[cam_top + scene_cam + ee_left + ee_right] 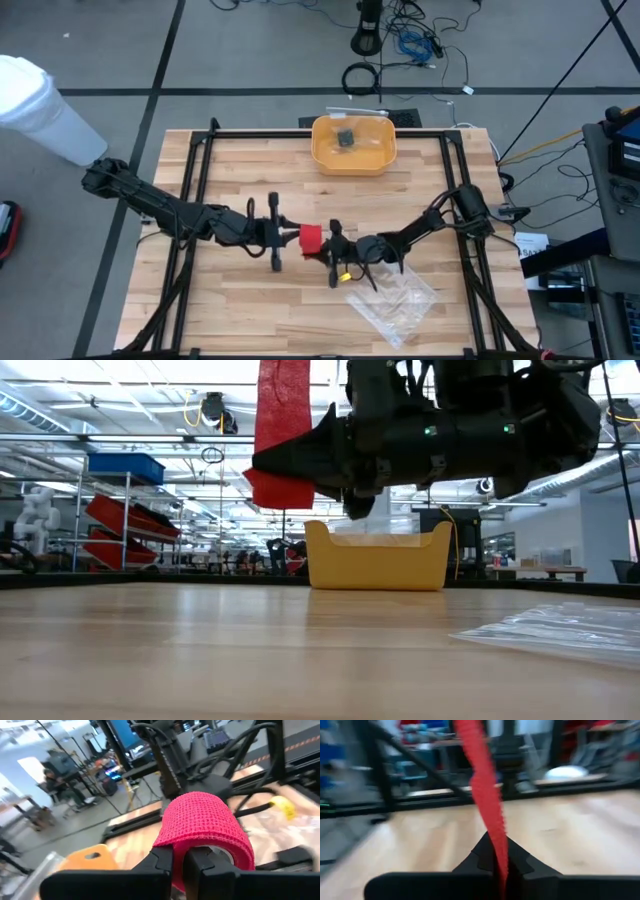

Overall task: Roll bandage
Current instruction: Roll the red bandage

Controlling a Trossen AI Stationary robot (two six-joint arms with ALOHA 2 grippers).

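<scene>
Red fabric marks the middle of the high view: the bandage [312, 238] sits between the left hand [290, 236] and the right hand [330, 243], both clamped shut on it just below the frame's centre. The low view shows what the overhead cannot, the strip [283, 430] hanging in a flat band from the top edge, clear of the desk, with the right hand [262, 462] pinching its lower end. From the left wrist the bandage [205, 827] curves in a loop over the closed fingers [162, 862]; from the right wrist it [487, 795] runs as a narrow twisted line up from the closed fingers [520, 865]. Pale wood planks make up the desk [250, 310], framed by black rails. A yellow tub [353, 143] stands at its upper middle in the high view, and a clear plastic bag [395, 298] lies at lower right. Behind, the low view shows shelving with a blue bin [125, 466] at left.
</scene>
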